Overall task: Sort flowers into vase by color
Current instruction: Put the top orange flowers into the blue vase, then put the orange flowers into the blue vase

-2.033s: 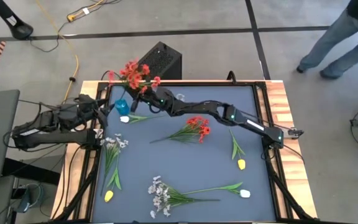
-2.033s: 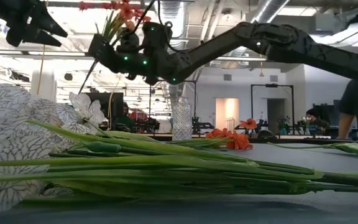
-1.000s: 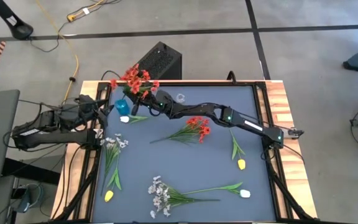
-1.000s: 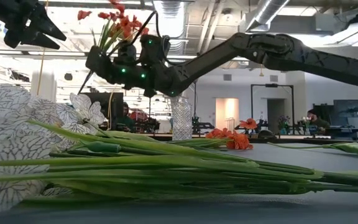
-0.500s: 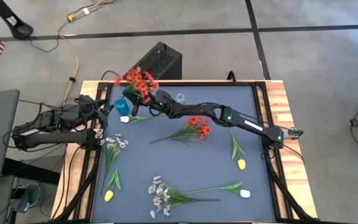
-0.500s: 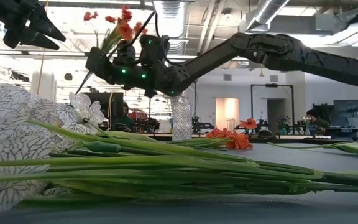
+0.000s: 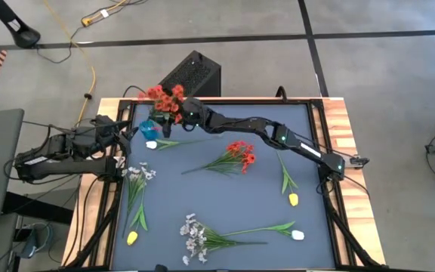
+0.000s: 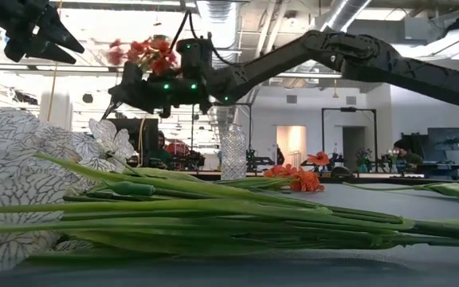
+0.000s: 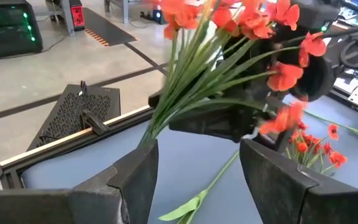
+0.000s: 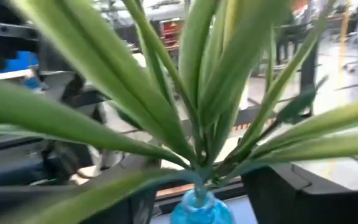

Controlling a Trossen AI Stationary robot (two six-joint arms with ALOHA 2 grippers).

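Observation:
A bunch of red flowers stands with its green stems in the neck of a small blue vase at the table's far left. My right gripper is open, level with the stems, and one finger stands on either side of the vase neck. Whether the fingers touch the stems, I cannot tell. My left gripper waits open at the table's left edge, pointing at the bunch. Other flowers lie flat on the mat.
A clear glass vase stands at the far middle. On the mat lie a red bunch, a white tulip, a yellow tulip, white sprays and another white tulip. A black box sits beyond the far edge.
My right gripper has opened and let go of the red bunch, has tipped up to level and has gone a little lower. The bunch has sunk lower, and its blossoms have swung toward the table's left.

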